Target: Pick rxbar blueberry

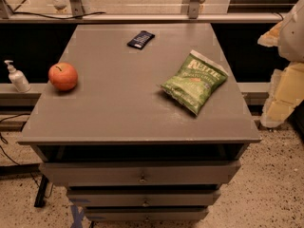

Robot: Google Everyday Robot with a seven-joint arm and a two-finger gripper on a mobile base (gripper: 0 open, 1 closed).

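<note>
The rxbar blueberry (pixel 141 39) is a small flat bar in a dark navy wrapper with pale lettering. It lies at the far middle of the grey cabinet top (pixel 118 108). My gripper is partly in view. Its pale, cream-coloured fingers show at the right edge, beside the cabinet and well away from the bar.
A green crinkly chip bag (pixel 194 82) lies on the right of the top. A red-orange apple (pixel 62 76) sits at the left edge. A white pump bottle (pixel 16 77) stands on a ledge to the left. The cabinet has drawers (pixel 140 175) below, and a rail runs behind it.
</note>
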